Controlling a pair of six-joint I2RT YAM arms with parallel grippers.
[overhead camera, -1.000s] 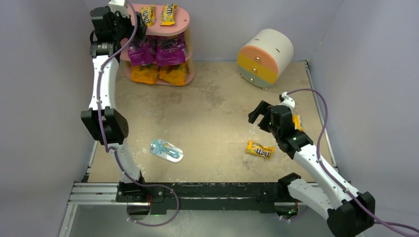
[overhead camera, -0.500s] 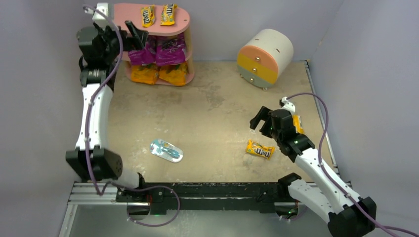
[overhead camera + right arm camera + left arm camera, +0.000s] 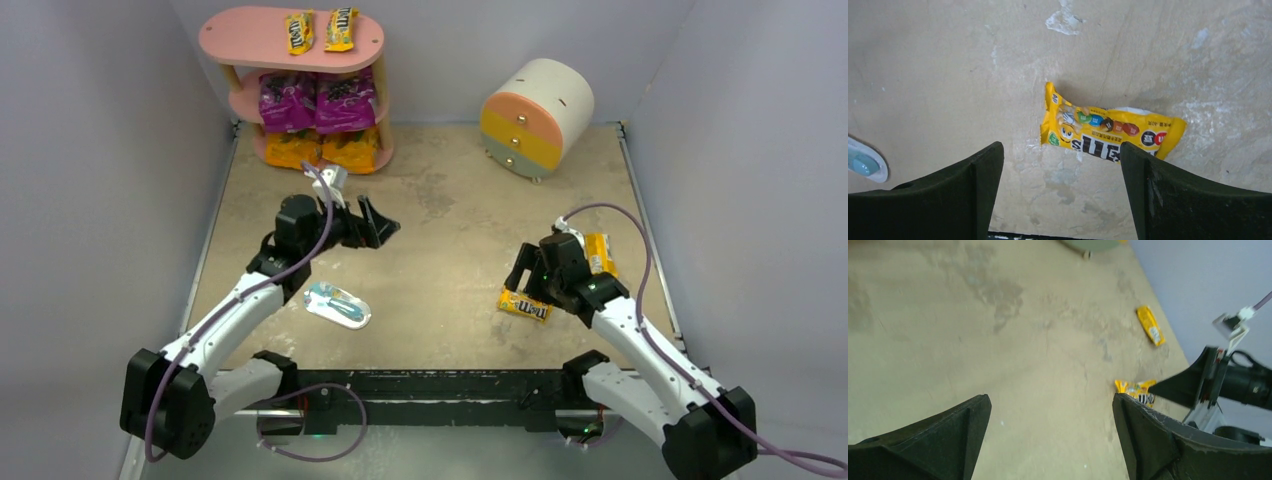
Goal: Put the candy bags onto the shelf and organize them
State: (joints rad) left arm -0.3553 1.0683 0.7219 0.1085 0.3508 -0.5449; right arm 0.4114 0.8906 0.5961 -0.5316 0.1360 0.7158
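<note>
Since a second ago the left tool (image 3: pixel 375 222) has swung from the shelf (image 3: pixel 230 35) to mid-frame, jaws wide and empty. The right tool (image 3: pixel 1060 195) has dropped over a pack (image 3: pixel 1110 131), lower right of the top view, jaws spread, gripping nothing. Glossy yellow film, flat on the desk (image 3: pixel 450 210): likely light, limp, slippery; pinch across its narrow middle. A second pack (image 3: pixel 600 252) lies just beyond.

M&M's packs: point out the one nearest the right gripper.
The face-up pack just below the right gripper; another pack lies farther right, and two packs sit atop the shelf.
</note>
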